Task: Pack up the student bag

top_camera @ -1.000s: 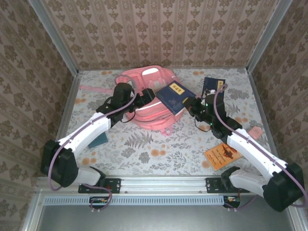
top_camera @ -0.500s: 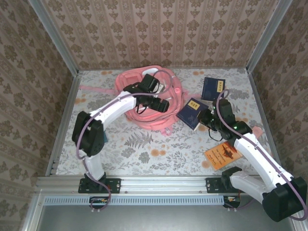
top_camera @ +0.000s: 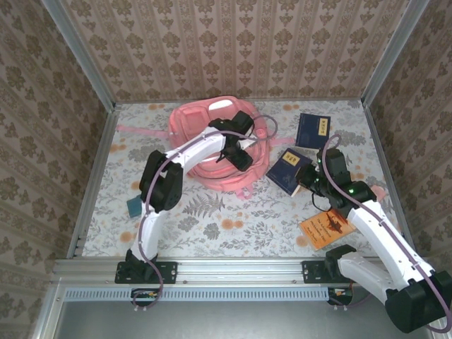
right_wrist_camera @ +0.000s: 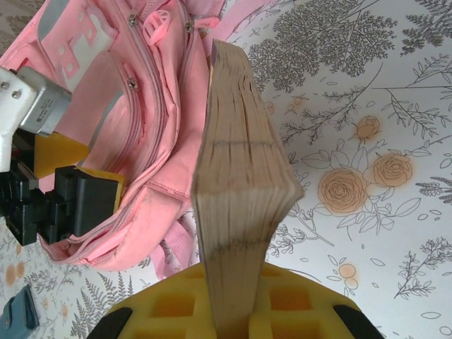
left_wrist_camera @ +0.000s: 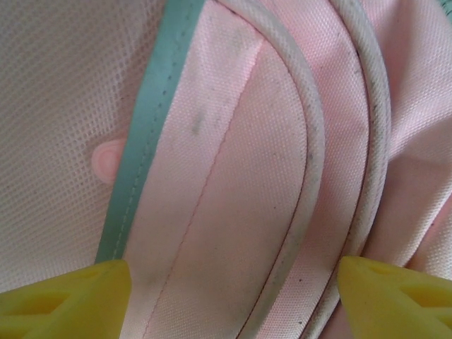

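The student bag [top_camera: 201, 145], a large pink backpack, lies at the back middle of the table. My left gripper [top_camera: 239, 152] hangs over its right side. In the left wrist view the left gripper [left_wrist_camera: 229, 296] is open, its yellow fingertips [left_wrist_camera: 67, 296] wide apart over pink bag fabric [left_wrist_camera: 233, 176] with white piping. My right gripper [top_camera: 305, 178] is shut on a dark blue book [top_camera: 286, 168], held just right of the bag. In the right wrist view the book's page edge [right_wrist_camera: 240, 183] stands up from the right gripper [right_wrist_camera: 236, 314], with the bag [right_wrist_camera: 148, 106] to its left.
A second dark blue book [top_camera: 313, 129] lies at the back right. An orange booklet [top_camera: 326, 227] lies near the right arm, a small pink thing [top_camera: 378, 191] beside it. A small teal item [top_camera: 133, 205] lies at the near left. Patterned walls close in three sides.
My left arm has swung right across the bag and its jaws have narrowed somewhat. My right gripper has drawn the blue book off the bag, toward the front right.
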